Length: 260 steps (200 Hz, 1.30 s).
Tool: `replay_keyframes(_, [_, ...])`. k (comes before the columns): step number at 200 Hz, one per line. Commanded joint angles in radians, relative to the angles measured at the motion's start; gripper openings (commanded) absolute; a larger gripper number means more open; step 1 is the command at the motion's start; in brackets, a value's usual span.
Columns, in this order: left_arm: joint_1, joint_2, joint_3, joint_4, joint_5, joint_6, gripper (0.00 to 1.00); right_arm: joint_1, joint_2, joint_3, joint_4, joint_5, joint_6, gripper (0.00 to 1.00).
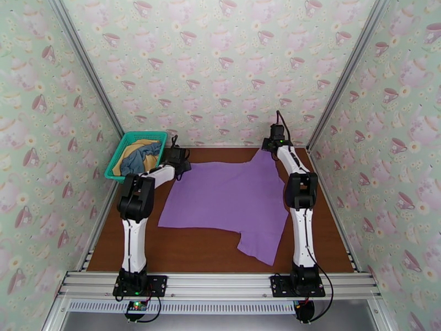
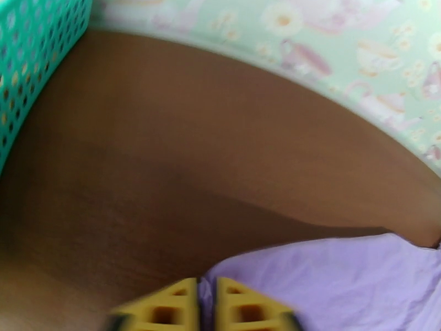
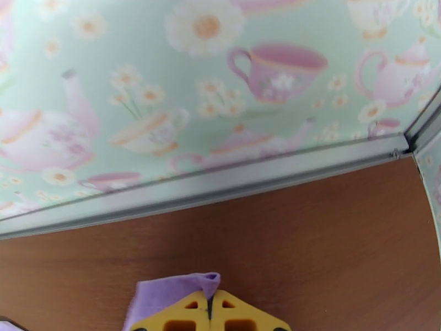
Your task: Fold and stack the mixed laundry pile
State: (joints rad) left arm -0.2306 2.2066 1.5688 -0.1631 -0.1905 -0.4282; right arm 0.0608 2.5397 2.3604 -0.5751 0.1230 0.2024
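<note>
Left pincer (image 2: 206,310) stands at the lilac shirt's (image 1: 231,199) far-left corner, its yellow fingers slightly parted with a sliver of cloth between them. Bare brown table (image 2: 193,139) runs from there to the back wall, with the teal basket (image 1: 124,155) close on the left. Both arms reach forward and low. Right pincer (image 3: 209,313) is closed on the shirt's far-right corner near the back rail (image 3: 220,183).

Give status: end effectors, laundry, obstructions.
Left end effector slightly parted at purple shirt edge. Right end effector pinching its far corner. Two garments in basket. Nothing obstructing.
</note>
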Motion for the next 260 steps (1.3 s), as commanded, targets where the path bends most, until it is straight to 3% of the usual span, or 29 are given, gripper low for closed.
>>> replay_keyframes(1, [-0.003, -0.013, 0.007, -0.031, -0.043, -0.009, 0.77, -0.021, -0.005, 0.035, -0.097, 0.064, 0.042, 0.32])
replay_keyframes(18, [-0.003, -0.048, 0.004, -0.042, -0.055, 0.004, 0.99, -0.038, -0.046, 0.007, -0.153, 0.136, 0.083, 0.54])
replay_keyframes(36, [-0.008, -0.101, 0.001, -0.054, -0.063, 0.026, 1.00, -0.059, -0.113, -0.057, -0.191, 0.169, 0.123, 0.68])
replay_keyframes(65, [-0.024, -0.213, -0.030, -0.079, -0.086, 0.073, 1.00, -0.068, -0.262, -0.248, -0.170, 0.128, 0.121, 0.70])
replay_keyframes(89, [-0.045, -0.334, -0.099, -0.133, -0.099, 0.091, 0.99, -0.065, -0.432, -0.458, -0.189, 0.077, 0.131, 0.66])
replay_keyframes(119, [-0.061, -0.487, -0.247, -0.241, -0.077, 0.036, 0.76, -0.057, -0.654, -0.798, -0.201, 0.005, 0.138, 0.60])
replay_keyframes(144, [-0.061, -0.634, -0.439, -0.252, -0.049, -0.048, 0.76, -0.043, -0.726, -0.996, -0.221, -0.067, 0.143, 0.50])
replay_keyframes(162, [-0.055, -0.724, -0.518, -0.297, -0.057, -0.110, 0.83, -0.026, -0.709, -1.075, -0.200, -0.080, 0.148, 0.44])
replay_keyframes(210, [-0.041, -0.857, -0.637, -0.404, -0.023, -0.168, 0.85, -0.016, -0.510, -0.986, -0.200, -0.065, 0.153, 0.24])
replay_keyframes(260, [-0.006, -0.989, -0.732, -0.491, 0.015, -0.191, 0.93, -0.027, -0.273, -0.638, -0.341, 0.001, 0.118, 0.19])
